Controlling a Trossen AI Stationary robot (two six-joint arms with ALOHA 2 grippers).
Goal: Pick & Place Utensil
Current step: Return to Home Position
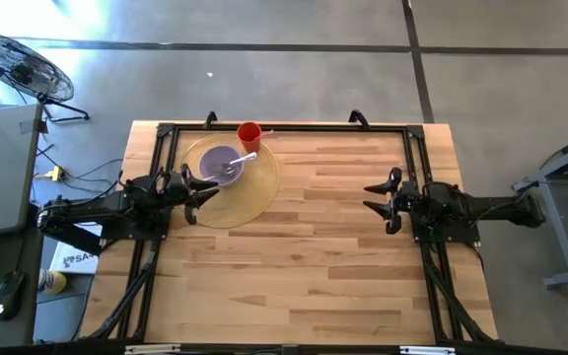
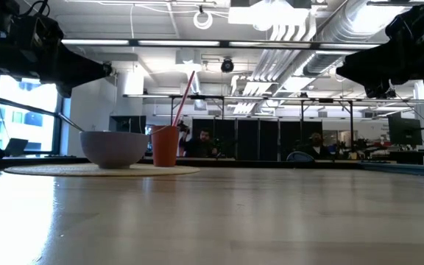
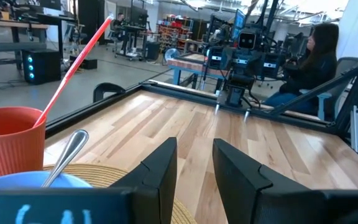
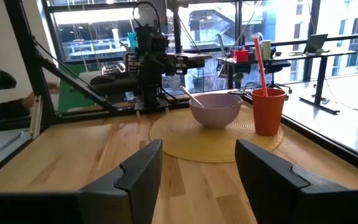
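A lilac bowl (image 1: 222, 164) sits on a round woven mat (image 1: 254, 192) near the table's far left. A metal spoon (image 1: 242, 161) lies with its bowl end inside the lilac bowl, handle leaning on the rim (image 3: 67, 155). An orange cup (image 1: 249, 133) with a red straw (image 2: 184, 96) stands on the mat's far edge. My left gripper (image 1: 205, 187) hovers open beside the bowl's left side, touching nothing. My right gripper (image 1: 371, 194) waits open at the table's right, well away from the mat.
A black metal frame (image 1: 294, 126) runs along the table's far edge and down both sides. The wide wooden middle of the table (image 1: 314, 227) lies between the two arms. A person (image 3: 312, 59) sits beyond the table in the room behind.
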